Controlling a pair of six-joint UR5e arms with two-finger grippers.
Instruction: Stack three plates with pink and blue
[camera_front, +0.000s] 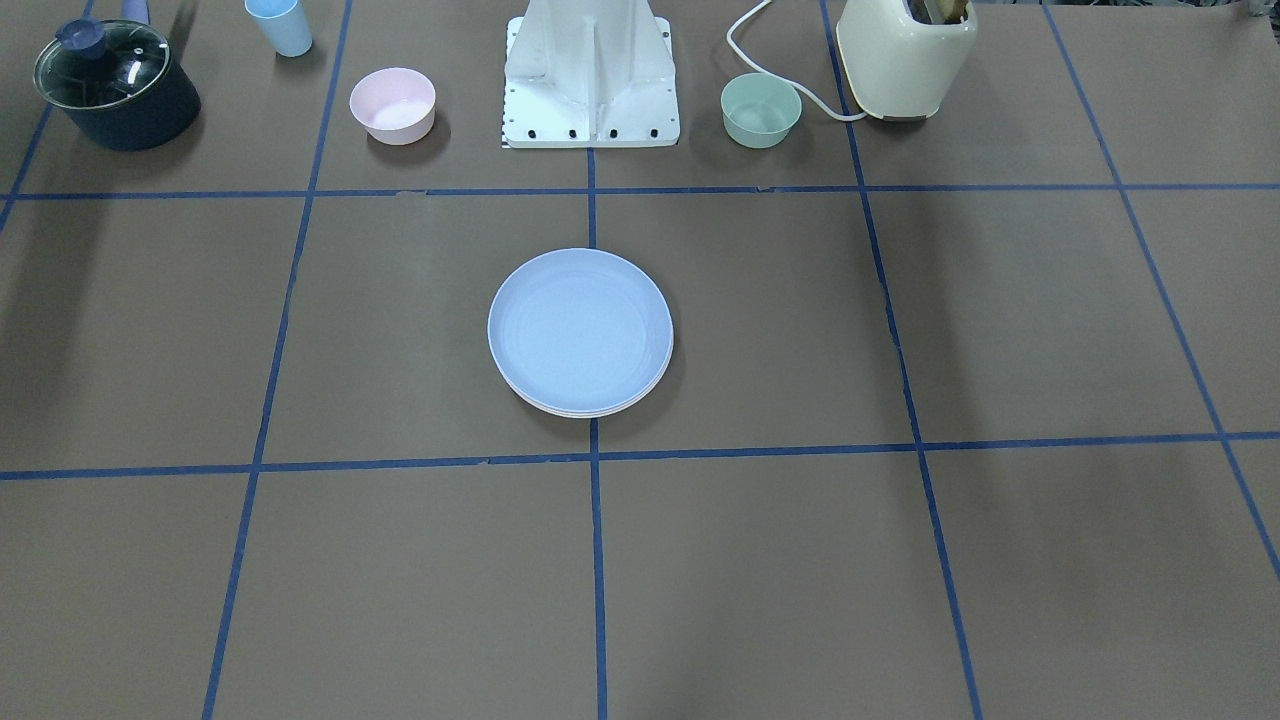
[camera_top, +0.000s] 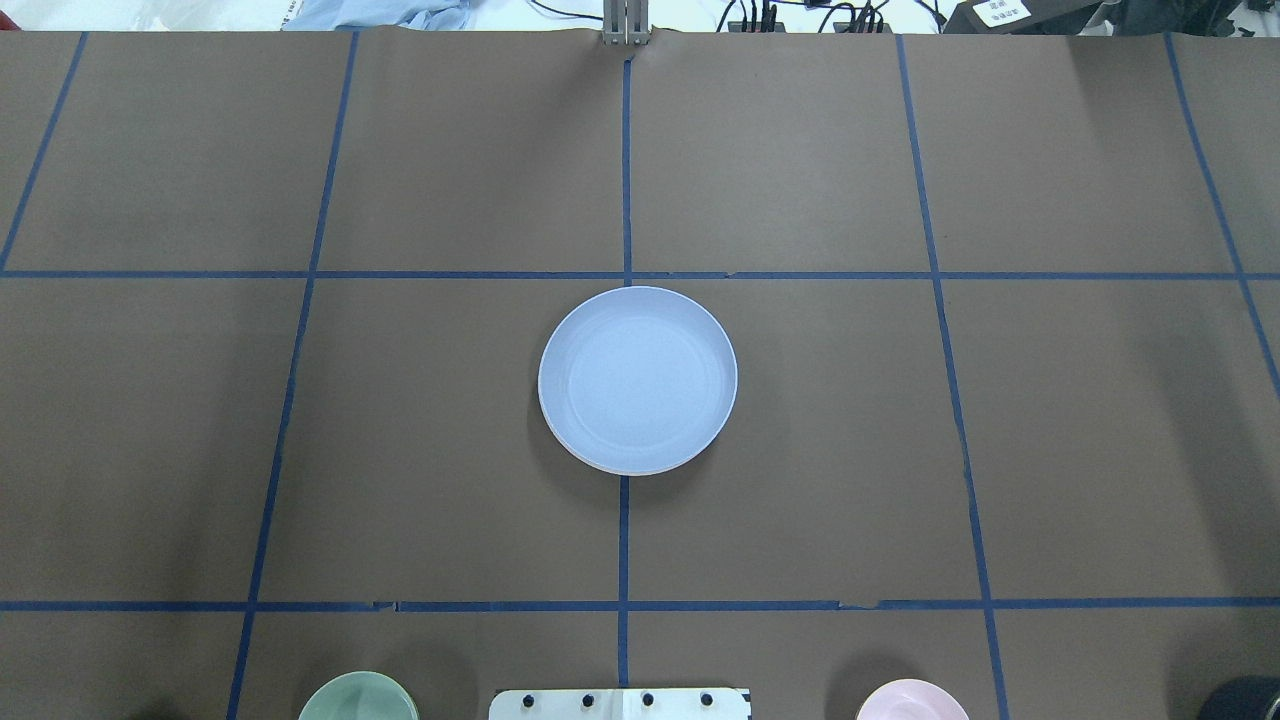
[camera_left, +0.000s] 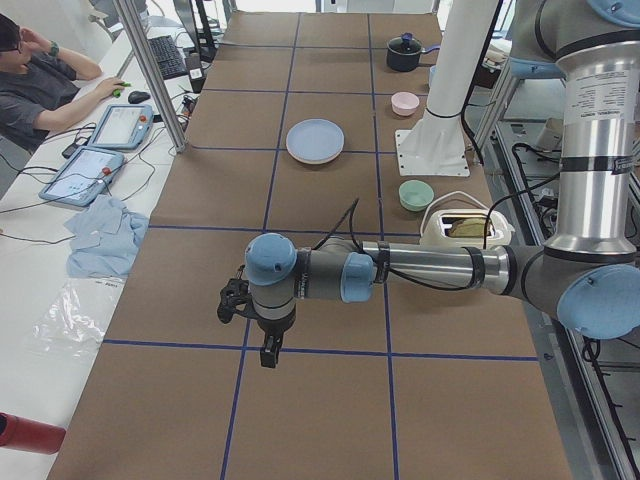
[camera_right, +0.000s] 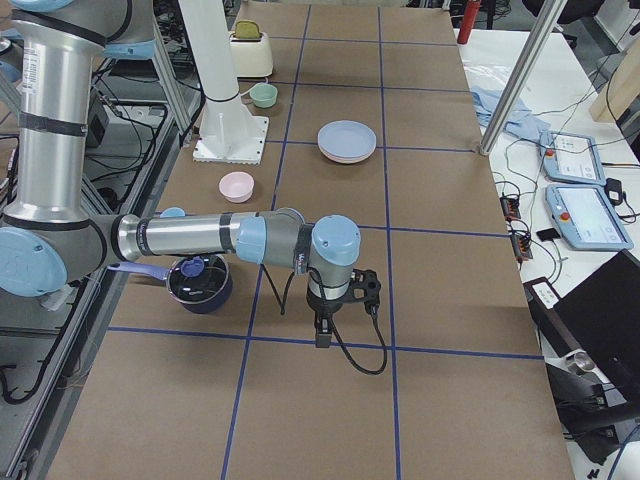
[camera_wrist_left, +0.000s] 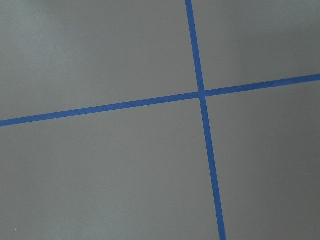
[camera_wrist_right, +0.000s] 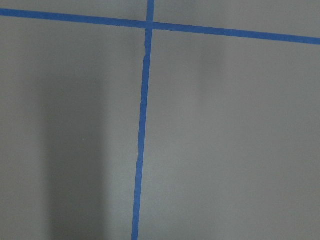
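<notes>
The three plates sit in one stack at the table's middle. The pale blue plate (camera_front: 580, 325) is on top and also shows in the overhead view (camera_top: 637, 375). Only thin pale rims (camera_front: 590, 411) of the two plates under it show, with a pinkish edge in the exterior right view (camera_right: 345, 157). My left gripper (camera_left: 268, 350) hangs over bare table far from the stack, near the table's left end. My right gripper (camera_right: 322, 333) hangs the same way near the right end. I cannot tell whether either is open or shut. Both wrist views show only brown paper and blue tape.
Near the robot's base (camera_front: 590, 80) stand a small pink bowl (camera_front: 392, 104), a small green bowl (camera_front: 761, 109), a cream toaster (camera_front: 905, 55), a dark lidded pot (camera_front: 115, 85) and a blue cup (camera_front: 280, 25). An operator (camera_left: 40, 90) sits beside the table.
</notes>
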